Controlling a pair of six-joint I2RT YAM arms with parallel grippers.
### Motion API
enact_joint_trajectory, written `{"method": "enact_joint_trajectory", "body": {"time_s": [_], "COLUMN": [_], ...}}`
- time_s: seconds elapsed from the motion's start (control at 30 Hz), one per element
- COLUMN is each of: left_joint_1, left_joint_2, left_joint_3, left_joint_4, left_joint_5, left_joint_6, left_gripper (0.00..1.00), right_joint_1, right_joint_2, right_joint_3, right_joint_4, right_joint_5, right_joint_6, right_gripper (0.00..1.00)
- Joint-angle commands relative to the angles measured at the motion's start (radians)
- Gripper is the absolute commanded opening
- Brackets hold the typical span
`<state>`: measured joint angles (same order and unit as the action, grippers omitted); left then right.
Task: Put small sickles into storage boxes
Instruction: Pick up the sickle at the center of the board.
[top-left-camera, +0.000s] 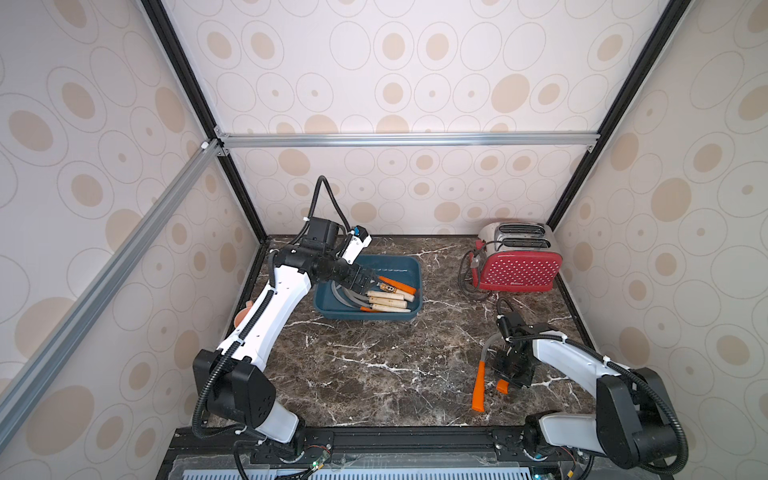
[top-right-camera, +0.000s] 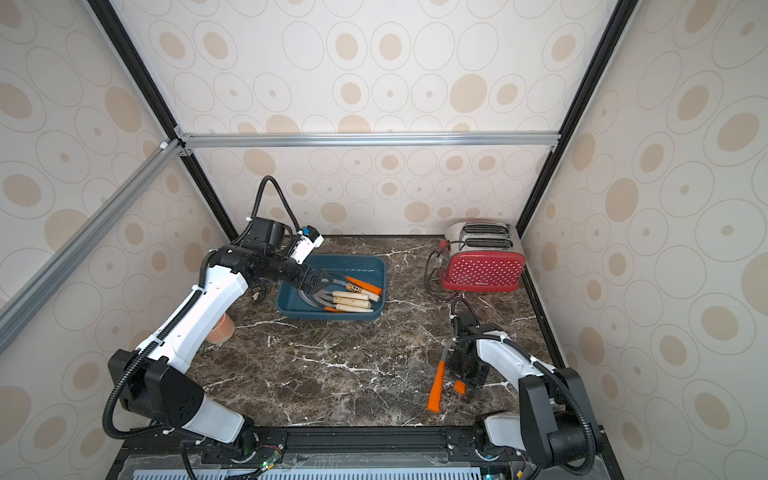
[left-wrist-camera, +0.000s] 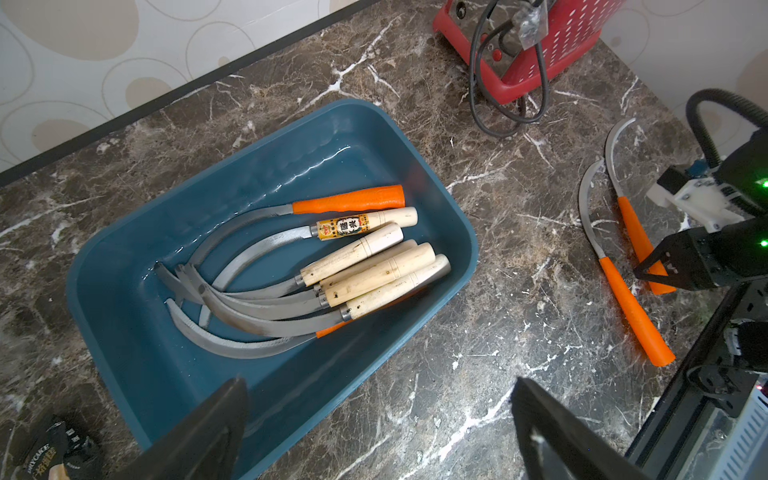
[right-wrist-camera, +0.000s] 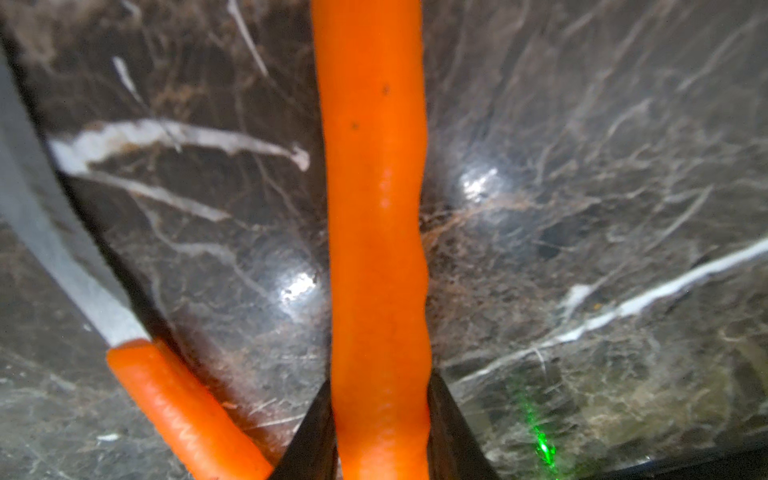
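The dark bench (top-left-camera: 374, 374), glossy with white marble veins, carries a shallow teal plastic tray (top-left-camera: 395, 266) near its far edge, left of middle. Several sickles (left-wrist-camera: 365, 266) lie inside it, pale wooden and orange handles side by side, thin grey blades curving together. The left tool (left-wrist-camera: 374, 415) hovers over the tray, jaws wide apart and empty. Near the front right corner the right tool (right-wrist-camera: 380, 419) is clamped across the finger-grooved orange handle of the held sickle (left-wrist-camera: 633, 232), whose long axis runs roughly from front edge to far edge. A second sickle (top-left-camera: 478, 388) lies just beside it, untouched. The tray is well apart, toward the far left, so I judge the right arm must carry the held sickle there.
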<state>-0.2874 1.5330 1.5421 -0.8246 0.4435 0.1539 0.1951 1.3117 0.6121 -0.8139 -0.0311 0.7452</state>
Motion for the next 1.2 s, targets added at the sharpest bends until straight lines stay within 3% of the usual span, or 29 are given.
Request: {"method": "enact_joint_trajectory", "body": {"time_s": [0.0, 0.4, 0.8, 1.17], "left_joint_1": [-0.002, -0.002, -0.002, -0.002], "left_joint_2": [-0.033, -0.037, -0.034, -0.039], "left_joint_3": [0.001, 0.01, 0.032, 0.027], "left_joint_4": [0.001, -0.002, -0.003, -0.005], "left_joint_5": [0.012, 0.006, 0.005, 0.001], "left_joint_6": [0.001, 0.004, -0.002, 0.001], "left_gripper": [0.99, 0.99, 0.99, 0.99], "right_joint_1": [-0.002, -0.002, -0.002, -0.002], "right_joint_2": [0.048, -0.012, -0.132, -0.131], "right_joint_3": [-0.024, 0.027, 0.071, 0.072], "right_joint_4": [0.025, -0.022, -0.107, -0.105], "right_joint_5": [0.024, 0.035, 0.062, 0.068], "right_joint_6": [-0.008, -0.026, -0.024, -0.028], "right_gripper": [0.24, 0.17, 0.15, 0.13]}}
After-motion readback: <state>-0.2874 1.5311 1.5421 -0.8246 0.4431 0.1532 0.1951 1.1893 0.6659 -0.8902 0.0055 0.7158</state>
